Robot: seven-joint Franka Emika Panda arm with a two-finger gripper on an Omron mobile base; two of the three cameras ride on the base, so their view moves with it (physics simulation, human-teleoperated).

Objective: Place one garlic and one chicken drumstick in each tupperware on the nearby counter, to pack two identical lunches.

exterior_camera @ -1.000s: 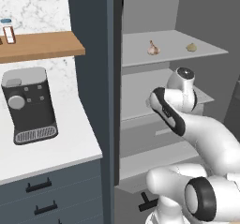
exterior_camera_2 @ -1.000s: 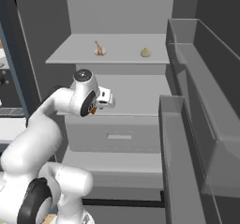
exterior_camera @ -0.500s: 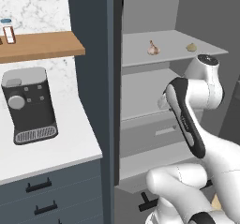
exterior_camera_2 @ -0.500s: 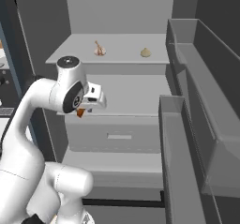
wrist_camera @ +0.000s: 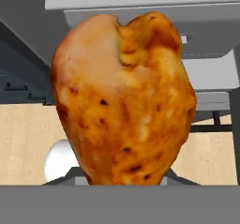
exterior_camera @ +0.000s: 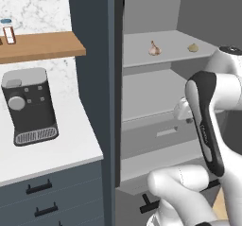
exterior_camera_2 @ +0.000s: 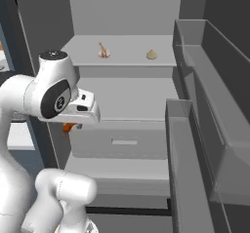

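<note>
The hand (exterior_camera_2: 73, 125) is pinching a chicken drumstick (wrist_camera: 123, 99), which is looming plump-end-first in the hand view; from the right base view an orange sliver is peeking out below the wrist. This looks like the carrying step. Two garlic bulbs (exterior_camera: 154, 48) are sitting mid-shelf in the open fridge. Next, the arm is needing to swing toward the tabletop (exterior_camera: 56, 152), though the tupperware's spot is uncertain from here.

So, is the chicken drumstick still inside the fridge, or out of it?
Out. The chicken drumstick is held in the gripper, in front of the fridge shelves, over the floor in the hand view.
</note>
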